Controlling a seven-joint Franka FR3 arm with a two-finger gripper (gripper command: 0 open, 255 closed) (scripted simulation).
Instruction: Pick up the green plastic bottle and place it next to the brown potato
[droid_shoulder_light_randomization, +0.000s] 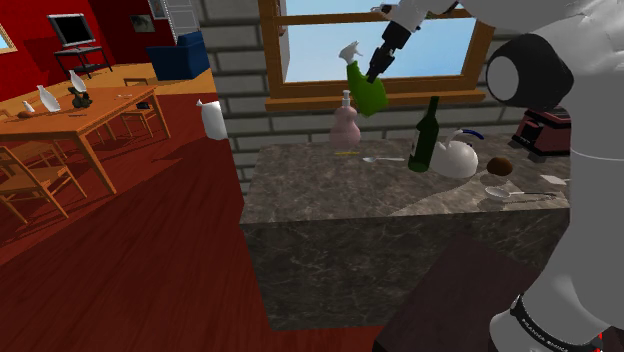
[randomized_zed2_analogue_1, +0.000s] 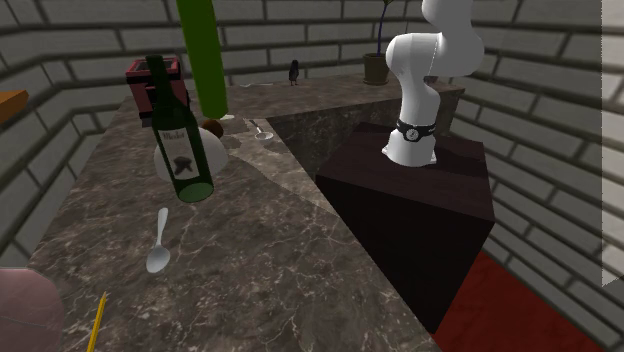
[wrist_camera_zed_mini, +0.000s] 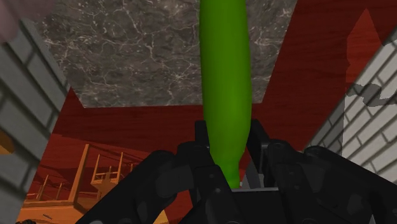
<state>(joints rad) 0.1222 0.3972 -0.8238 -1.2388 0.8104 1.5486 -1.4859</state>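
The green bottle (droid_shoulder_light_randomization: 366, 93), a spray bottle with a pale trigger head, hangs tilted in the air in front of the window, above the back of the marble counter (droid_shoulder_light_randomization: 330, 195). My gripper (droid_shoulder_light_randomization: 376, 70) is shut on it from above. In the wrist view the green bottle (wrist_camera_zed_mini: 224, 83) runs out between the black fingers (wrist_camera_zed_mini: 202, 137), which clasp it. The brown potato (droid_shoulder_light_randomization: 501, 166) lies on the counter toward the shoulder view's right, beside a white round vessel (droid_shoulder_light_randomization: 456, 158). In the second exterior view the green bottle (randomized_zed2_analogue_1: 205, 55) hangs over the potato (randomized_zed2_analogue_1: 212, 127), which is partly hidden behind the white vessel.
A pink spray bottle (droid_shoulder_light_randomization: 345, 124) and a dark wine bottle (droid_shoulder_light_randomization: 424, 136) stand under the held bottle. A spoon (droid_shoulder_light_randomization: 384, 159) lies between them, a second one (droid_shoulder_light_randomization: 503, 192) before the potato. A red appliance (droid_shoulder_light_randomization: 540, 130) sits at the back right. The stand (randomized_zed2_analogue_1: 410, 190) adjoins the counter.
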